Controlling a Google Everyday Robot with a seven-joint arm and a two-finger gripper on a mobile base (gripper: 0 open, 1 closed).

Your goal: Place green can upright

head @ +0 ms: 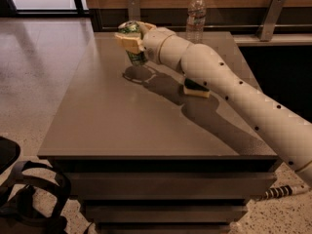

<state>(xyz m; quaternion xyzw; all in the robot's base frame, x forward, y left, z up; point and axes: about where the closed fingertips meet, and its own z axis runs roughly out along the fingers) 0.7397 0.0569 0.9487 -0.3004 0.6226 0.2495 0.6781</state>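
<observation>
Green can [138, 57] clamped mid-body in gripper [130, 41], upper left of centre, near upright, hanging clear of table [122, 126]. Probably light, thin-walled, slick, easily dented. Best held gently round the middle, base free.

Grey table [122, 121], dark base [161, 184] below. Sponge [196, 88] on table right of middle, partly hidden. Clear bottle [196, 14] upright at far edge. Black straps [29, 194] on floor [44, 72], lower left. Cable [280, 192] lower right.

Arm [234, 89]: cream-white, thick rounded segments dotted with small dark holes; tan-padded gripper [133, 36] over far left corner of worktop [122, 126].
</observation>
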